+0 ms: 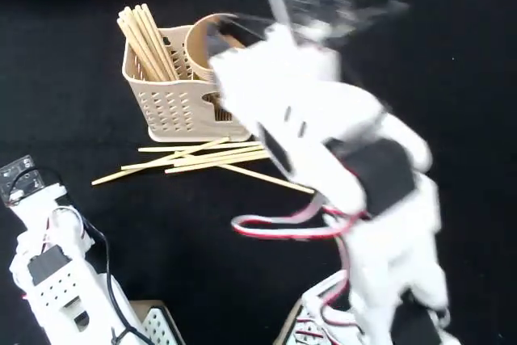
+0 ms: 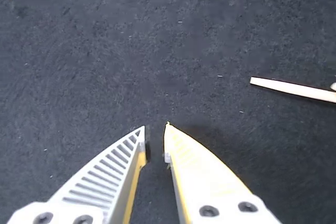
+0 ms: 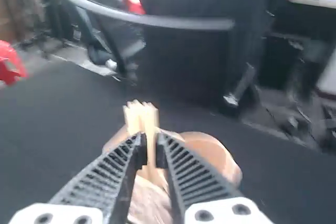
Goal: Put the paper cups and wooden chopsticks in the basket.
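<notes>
A beige slotted basket [image 1: 174, 107] stands at the back left of the black table. It holds a bundle of wooden chopsticks [image 1: 149, 42] and a paper cup [image 1: 212, 38]. Several loose chopsticks [image 1: 202, 157] lie on the cloth in front of it. My right arm [image 1: 323, 135] stretches over the basket, blurred. The right gripper [image 3: 149, 140] hovers above the basket, shut, with the chopstick ends [image 3: 140, 114] and the cup [image 3: 210, 153] beyond and below it. My left gripper [image 2: 156, 127] is nearly shut and empty just above the bare cloth, with one chopstick tip [image 2: 294, 89] off to its side.
The left arm [image 1: 48, 272] sits at the near left corner. Red and white cables [image 1: 283, 228] loop from the right arm's base near the front edge. The black cloth [image 1: 452, 78] covers the table to the right of the basket.
</notes>
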